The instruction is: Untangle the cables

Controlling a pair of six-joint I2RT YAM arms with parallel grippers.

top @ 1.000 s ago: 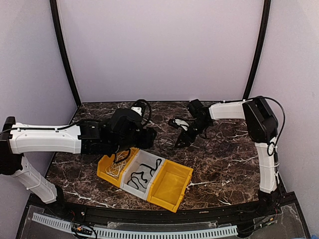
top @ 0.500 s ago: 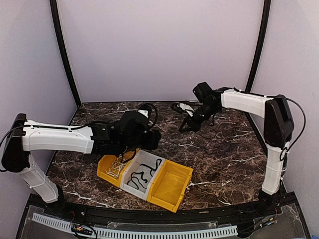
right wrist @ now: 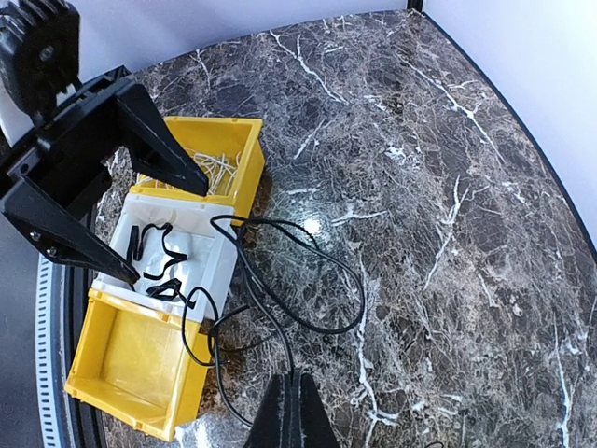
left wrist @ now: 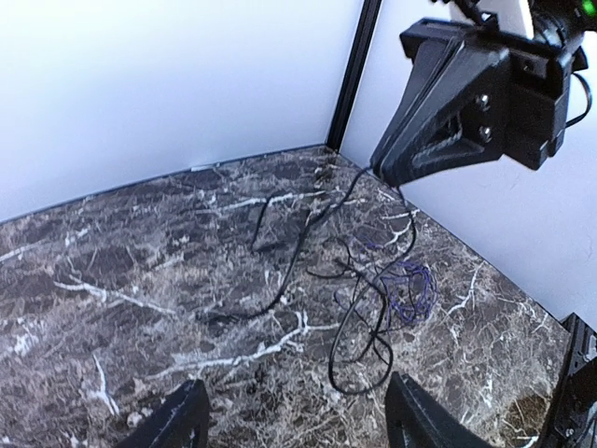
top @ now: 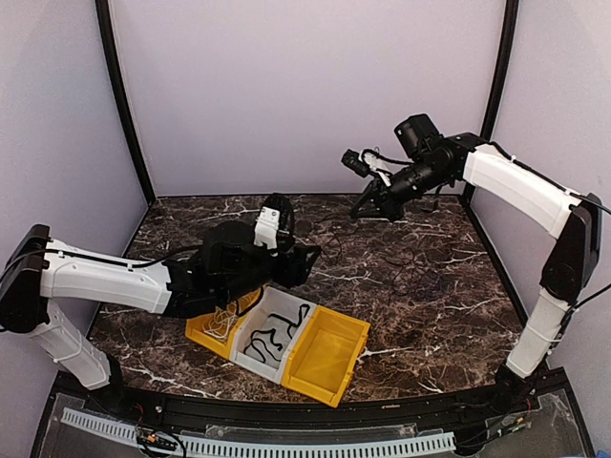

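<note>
My right gripper (top: pixel 368 208) is raised high over the back of the table, shut on a black cable (right wrist: pixel 281 337). That cable hangs down from its closed fingers (right wrist: pixel 297 411) in loose loops in the air above the table. From the left wrist view, the black cable hangs in the air in front of a small tangle of thin purple cord (left wrist: pixel 415 285) on the table. The right gripper (left wrist: pixel 448 121) hangs above them. My left gripper (top: pixel 304 263) hovers over the bins, open and empty, its jaws wide apart (left wrist: pixel 298 431).
Three joined bins sit at the front of the table. The left yellow bin (top: pixel 202 324) holds white cords, the white bin (top: pixel 296 307) holds black cords, and the right yellow bin (top: pixel 334 367) is bare. Walls close in the back and sides.
The right gripper shut on a black cable and rose up and back, drawing it off the table. The left gripper opened wider and shifted a little right over the bins.
</note>
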